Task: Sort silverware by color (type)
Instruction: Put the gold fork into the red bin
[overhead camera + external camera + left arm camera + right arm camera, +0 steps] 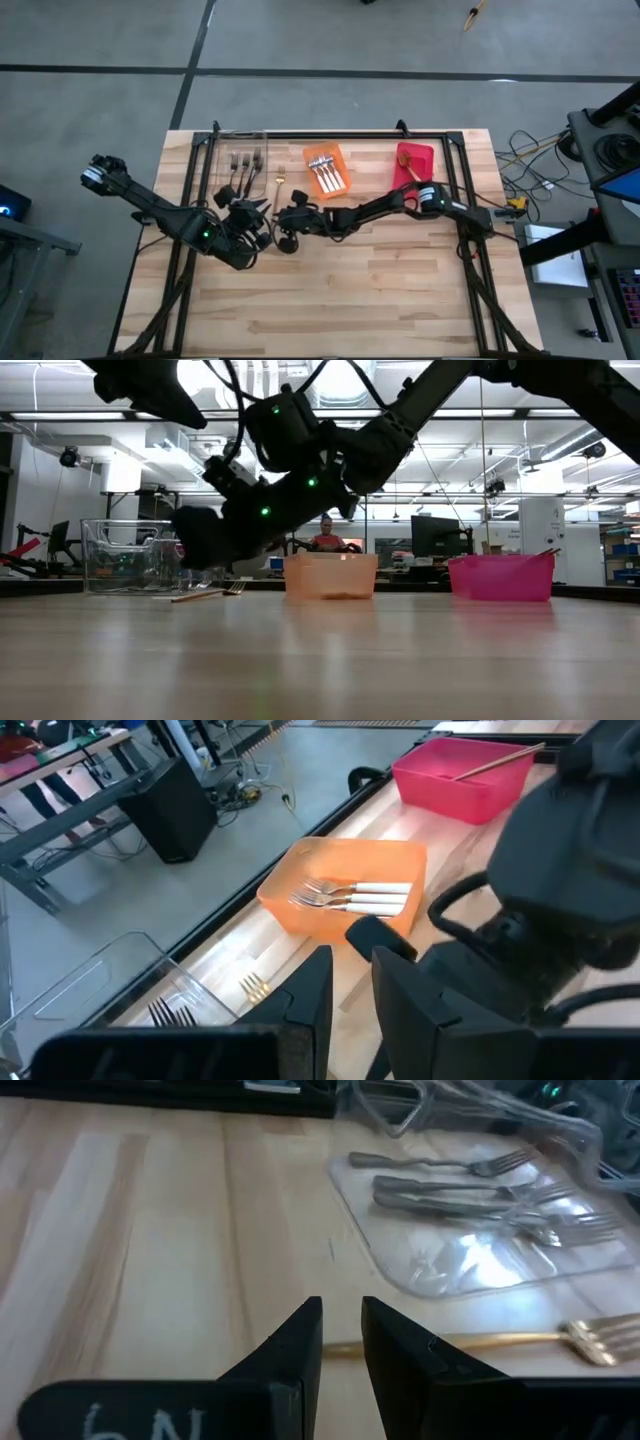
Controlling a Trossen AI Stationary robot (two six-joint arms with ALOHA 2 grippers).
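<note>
my right gripper narrow and empty over the gold fork, my left gripper narrow too, dark forks in the clear bin

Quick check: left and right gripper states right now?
Left gripper: fingers slightly apart, holding nothing, near the orange bin.
Right gripper: fingers slightly apart, empty, just short of the gold fork.

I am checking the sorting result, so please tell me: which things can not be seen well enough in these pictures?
- Red bin: the low view's wall hides most of its wooden utensil.
- Gold fork on the table: right wrist view, handle end hidden behind the right end effector.
- Clear bin: left wrist view, dark forks cut off by the left end effector.
- Orange bin: low view, contents hidden by its wall.
</note>
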